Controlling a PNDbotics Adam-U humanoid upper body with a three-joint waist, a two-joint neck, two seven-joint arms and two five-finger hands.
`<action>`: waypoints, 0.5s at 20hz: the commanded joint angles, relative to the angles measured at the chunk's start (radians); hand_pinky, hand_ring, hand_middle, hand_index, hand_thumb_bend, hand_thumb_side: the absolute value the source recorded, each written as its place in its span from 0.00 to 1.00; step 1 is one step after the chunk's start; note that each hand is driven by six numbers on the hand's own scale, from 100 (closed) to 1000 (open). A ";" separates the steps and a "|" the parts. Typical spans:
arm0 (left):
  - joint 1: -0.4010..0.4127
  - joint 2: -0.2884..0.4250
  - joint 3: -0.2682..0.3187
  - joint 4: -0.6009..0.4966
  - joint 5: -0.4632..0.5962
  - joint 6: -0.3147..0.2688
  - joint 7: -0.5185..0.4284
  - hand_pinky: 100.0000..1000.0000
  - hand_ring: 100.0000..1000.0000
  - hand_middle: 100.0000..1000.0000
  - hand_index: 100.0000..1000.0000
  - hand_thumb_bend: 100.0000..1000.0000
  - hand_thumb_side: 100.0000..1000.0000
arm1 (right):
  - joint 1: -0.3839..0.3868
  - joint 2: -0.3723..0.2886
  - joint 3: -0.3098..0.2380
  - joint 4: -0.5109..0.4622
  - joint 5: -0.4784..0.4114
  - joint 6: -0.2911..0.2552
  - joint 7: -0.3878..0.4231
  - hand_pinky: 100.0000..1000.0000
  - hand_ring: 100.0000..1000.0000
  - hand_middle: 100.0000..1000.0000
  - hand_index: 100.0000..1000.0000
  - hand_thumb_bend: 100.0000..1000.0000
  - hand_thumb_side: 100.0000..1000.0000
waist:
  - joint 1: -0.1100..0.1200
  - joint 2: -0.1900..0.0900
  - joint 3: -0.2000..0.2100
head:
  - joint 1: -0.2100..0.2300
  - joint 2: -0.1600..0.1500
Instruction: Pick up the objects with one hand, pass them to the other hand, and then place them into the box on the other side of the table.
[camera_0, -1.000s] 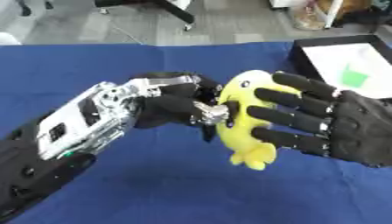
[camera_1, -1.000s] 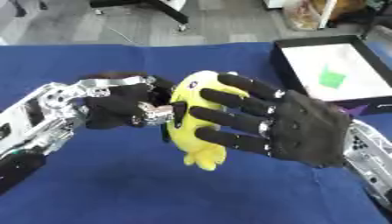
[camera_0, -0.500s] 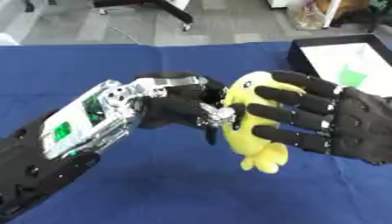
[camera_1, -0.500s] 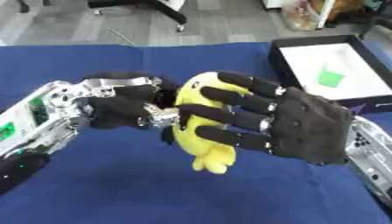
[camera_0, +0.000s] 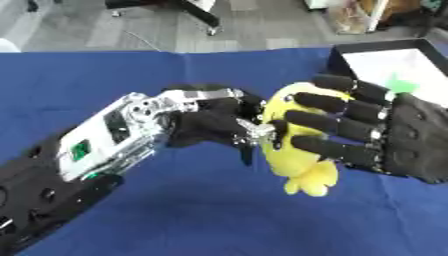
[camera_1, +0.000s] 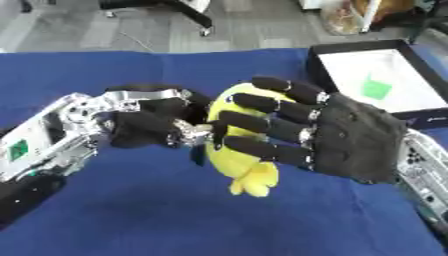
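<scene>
Yellow plush toy (camera_0: 297, 145) held between left hand (camera_0: 214, 127) and right hand (camera_0: 376, 135).

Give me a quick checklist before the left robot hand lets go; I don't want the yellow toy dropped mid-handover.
1. Right robot hand wraps the yellow toy: not yet, fingers lie open across it.
2. Left robot hand at the toy: ok, touching its side.
3. Thumb of the right robot hand behind the toy: cannot tell, hidden.
4. Toy off the blue table: ok.
5. Box on the right free to receive: ok, only a green item inside.
</scene>
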 joint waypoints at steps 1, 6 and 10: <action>-0.022 0.001 0.011 -0.006 -0.011 -0.001 0.013 0.46 0.33 0.23 0.41 0.00 0.20 | -0.010 -0.013 -0.018 -0.014 -0.026 -0.007 -0.062 0.77 0.74 0.67 0.85 0.15 0.00 | -0.001 -0.025 -0.003 | -0.001 0.002; -0.021 -0.004 0.019 -0.008 -0.026 -0.008 0.023 0.47 0.36 0.25 0.43 0.00 0.18 | -0.007 -0.015 -0.020 -0.014 -0.072 0.001 -0.181 0.66 0.61 0.40 0.67 0.03 0.00 | -0.002 -0.024 -0.005 | -0.003 0.002; -0.021 -0.012 0.022 -0.006 -0.025 -0.016 0.035 0.48 0.42 0.33 0.49 0.00 0.16 | -0.005 -0.015 -0.016 -0.014 -0.110 0.003 -0.258 0.60 0.53 0.29 0.57 0.00 0.00 | -0.003 -0.024 -0.004 | -0.004 0.003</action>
